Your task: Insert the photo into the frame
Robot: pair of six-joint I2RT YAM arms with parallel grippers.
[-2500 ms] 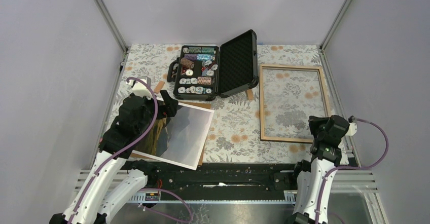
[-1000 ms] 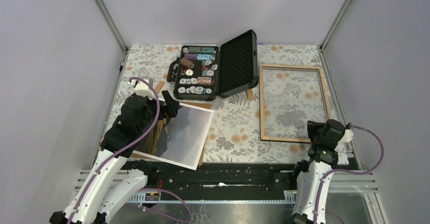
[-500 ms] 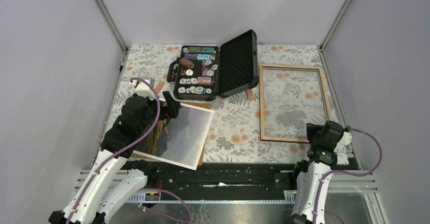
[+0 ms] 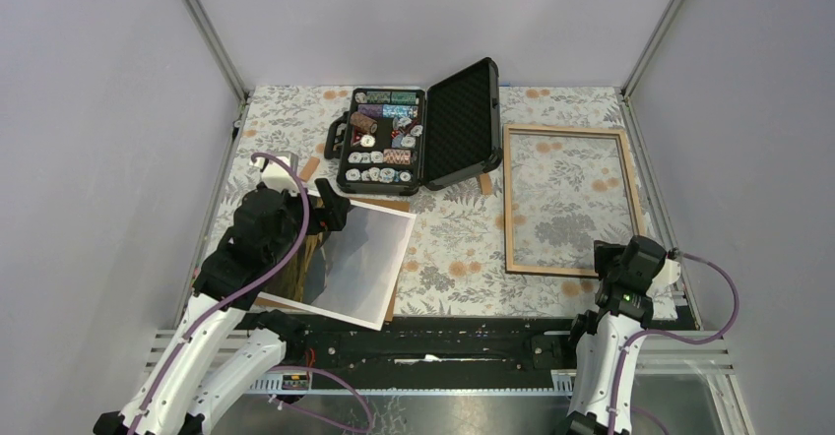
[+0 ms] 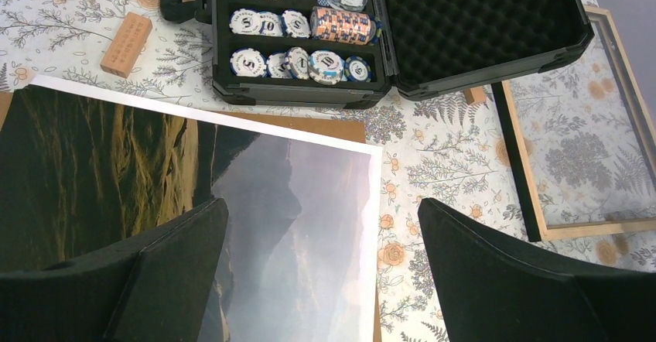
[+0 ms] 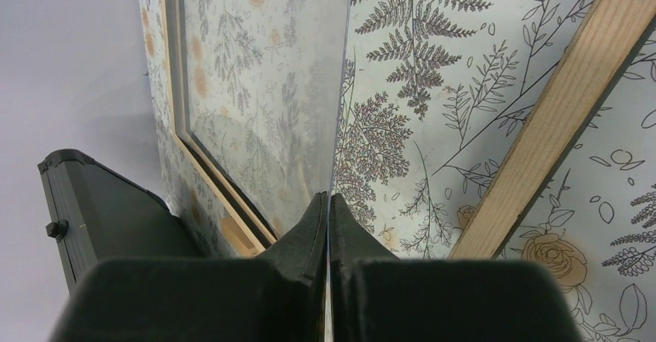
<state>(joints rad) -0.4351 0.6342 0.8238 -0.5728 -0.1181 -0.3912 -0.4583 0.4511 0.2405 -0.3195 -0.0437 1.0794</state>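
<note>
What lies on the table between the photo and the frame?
A small wooden block by the case lid, otherwise only bare floral cloth, as the top view shows between photo and frame.

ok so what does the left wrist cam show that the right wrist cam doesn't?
Left wrist only: the photo, the chips, a wooden block, and the left gripper open over the photo. Right wrist only: the right gripper, fingers pressed together, seen up close. Both: the chip case, the frame, with its light wood rail, and the floral tablecloth.
</note>
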